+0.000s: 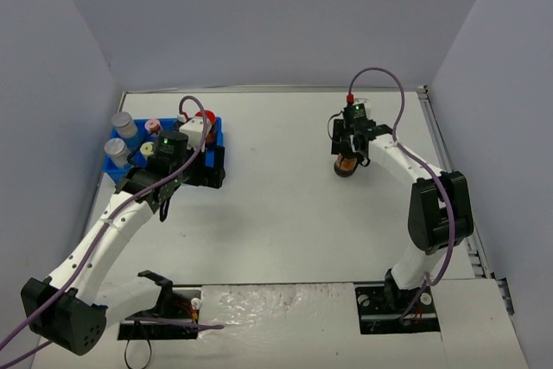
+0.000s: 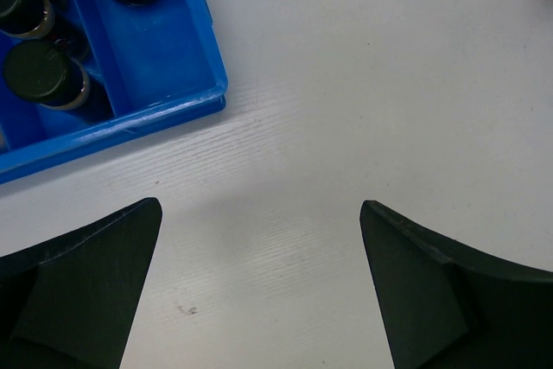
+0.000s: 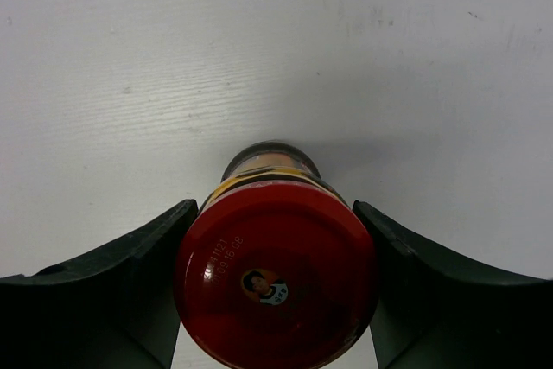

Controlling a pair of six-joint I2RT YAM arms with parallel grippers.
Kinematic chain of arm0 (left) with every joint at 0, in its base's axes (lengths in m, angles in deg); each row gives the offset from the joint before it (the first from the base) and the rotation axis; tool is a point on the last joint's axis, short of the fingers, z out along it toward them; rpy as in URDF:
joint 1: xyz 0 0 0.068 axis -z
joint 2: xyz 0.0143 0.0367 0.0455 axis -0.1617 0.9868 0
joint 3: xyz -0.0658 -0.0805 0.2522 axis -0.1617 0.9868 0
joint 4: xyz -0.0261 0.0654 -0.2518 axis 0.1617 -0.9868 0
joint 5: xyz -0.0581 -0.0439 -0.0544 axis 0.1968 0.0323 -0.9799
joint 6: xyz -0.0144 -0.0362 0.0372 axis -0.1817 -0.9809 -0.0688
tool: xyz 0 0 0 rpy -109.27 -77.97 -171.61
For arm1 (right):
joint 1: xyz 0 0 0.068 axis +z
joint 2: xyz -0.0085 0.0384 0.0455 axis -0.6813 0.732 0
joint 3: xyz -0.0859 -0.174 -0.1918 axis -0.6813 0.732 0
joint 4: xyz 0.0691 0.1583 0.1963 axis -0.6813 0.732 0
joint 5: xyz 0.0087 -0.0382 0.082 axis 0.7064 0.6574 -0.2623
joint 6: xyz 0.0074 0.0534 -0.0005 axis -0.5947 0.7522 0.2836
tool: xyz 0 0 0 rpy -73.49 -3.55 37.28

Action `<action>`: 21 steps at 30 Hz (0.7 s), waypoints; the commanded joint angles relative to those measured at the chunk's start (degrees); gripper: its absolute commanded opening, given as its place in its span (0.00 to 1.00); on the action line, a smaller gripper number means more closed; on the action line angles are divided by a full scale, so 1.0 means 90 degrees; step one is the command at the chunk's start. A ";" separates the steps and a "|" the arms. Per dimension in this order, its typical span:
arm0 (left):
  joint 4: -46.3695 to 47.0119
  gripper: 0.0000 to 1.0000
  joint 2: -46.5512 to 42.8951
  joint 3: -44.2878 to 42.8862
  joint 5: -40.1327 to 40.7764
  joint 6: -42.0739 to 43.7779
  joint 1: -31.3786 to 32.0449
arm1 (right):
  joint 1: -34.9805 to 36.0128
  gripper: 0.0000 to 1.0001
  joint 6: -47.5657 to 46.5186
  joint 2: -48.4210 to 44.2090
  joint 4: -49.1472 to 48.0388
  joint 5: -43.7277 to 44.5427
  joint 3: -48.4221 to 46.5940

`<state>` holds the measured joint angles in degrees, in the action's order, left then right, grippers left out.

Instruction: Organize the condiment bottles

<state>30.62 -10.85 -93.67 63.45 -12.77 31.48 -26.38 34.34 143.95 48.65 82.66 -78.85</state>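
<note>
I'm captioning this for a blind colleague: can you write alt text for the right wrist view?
A red-lidded jar, seen from above, sits between the right gripper's two dark fingers, which touch its lid on both sides. It stands upright on a white table.

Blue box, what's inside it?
Two silver-lidded jars, a pink-capped jar, a yellow-green-capped jar, a red-lidded jar and two black-capped jars. The left arm covers part of the blue box from above, so anything else there is hidden.

A robot lab bench: a white table (image 1: 285, 222) boxed in by plain pale walls (image 1: 259, 15)
</note>
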 commanded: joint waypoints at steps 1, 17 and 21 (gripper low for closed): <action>0.0259 0.97 -0.0106 -0.0180 0.0005 -0.0135 -0.0001 | 0.0669 0.32 -0.0020 -0.0303 -0.0238 -0.0333 0.0018; 0.0198 0.97 -0.0590 -0.0039 -0.0205 -0.0417 0.0007 | 0.3415 0.34 0.0170 0.0212 -0.0035 0.0004 -0.0677; 0.0183 0.97 -0.0749 0.0029 -0.0300 -0.0526 0.0007 | 0.3686 0.65 0.0120 0.0068 0.0110 0.0053 -0.0945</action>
<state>30.51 -15.41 -92.62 62.07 -15.74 31.48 5.44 35.11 146.85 49.01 80.64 -82.72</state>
